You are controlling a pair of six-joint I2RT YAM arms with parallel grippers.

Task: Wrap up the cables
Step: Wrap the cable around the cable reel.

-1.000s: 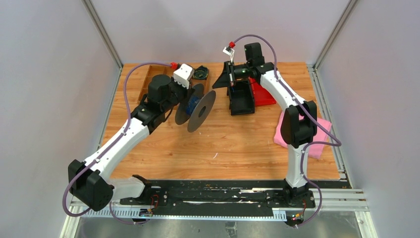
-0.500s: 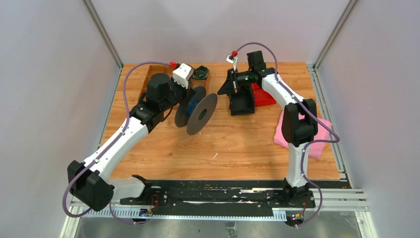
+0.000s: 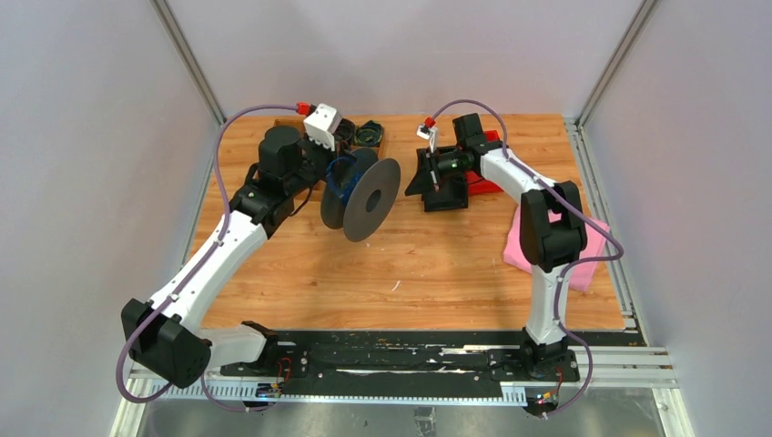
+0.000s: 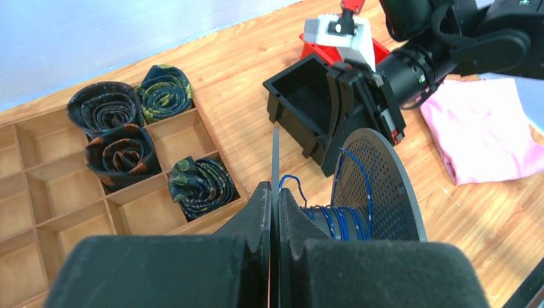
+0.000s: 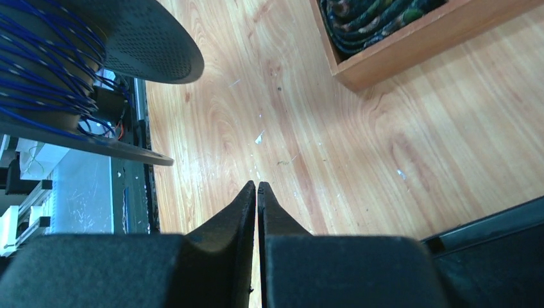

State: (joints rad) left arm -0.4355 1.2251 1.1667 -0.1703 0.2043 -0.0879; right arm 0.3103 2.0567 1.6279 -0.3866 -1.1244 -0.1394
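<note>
A big grey spool hangs above the table's back middle, with thin dark blue cable wound on its core. My left gripper is shut on the thin edge of the spool's near flange. In the left wrist view the gripper clamps that flange, and the cable turns lie beside the perforated far flange. My right gripper is shut, right of the spool. In the right wrist view the gripper shows nothing between its jaws. The spool and cable are at that view's upper left.
A wooden compartment tray with rolled patterned ties lies at the back left. A black open box and a red bin sit behind my right gripper. A pink cloth lies at the right.
My left arm has kept the spool about where it was, turning its face slightly. My right gripper has come down and swung to point toward the spool.
</note>
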